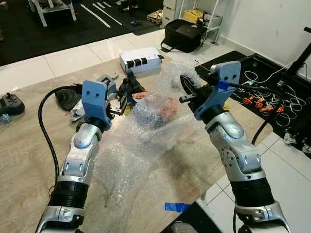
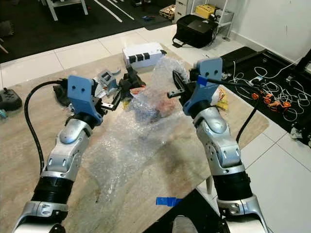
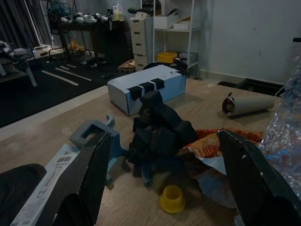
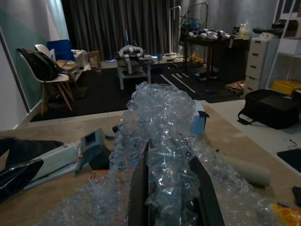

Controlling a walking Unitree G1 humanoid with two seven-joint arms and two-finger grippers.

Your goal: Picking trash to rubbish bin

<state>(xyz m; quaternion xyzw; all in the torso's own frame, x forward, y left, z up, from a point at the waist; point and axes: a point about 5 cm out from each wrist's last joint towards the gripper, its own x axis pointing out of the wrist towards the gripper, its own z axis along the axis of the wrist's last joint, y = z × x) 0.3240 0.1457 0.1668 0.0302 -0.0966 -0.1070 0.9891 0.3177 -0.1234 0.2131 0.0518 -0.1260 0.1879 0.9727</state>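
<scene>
Right gripper (image 4: 169, 188) is clamped on a bunched fold of bubble wrap (image 1: 141, 145), lifting that edge off the table (image 1: 29, 145); the rest of the sheet lies spread down the table's middle, over a pinkish lump (image 1: 163, 108). Left gripper (image 3: 160, 188) hangs wide apart, holding nothing, well above the table at the wrap's left edge. Ahead of it: black gadget (image 3: 157, 132), yellow cap (image 3: 172, 198), orange wrapper (image 3: 211, 141). White box (image 1: 141, 59) sits beyond the wrap.
</scene>
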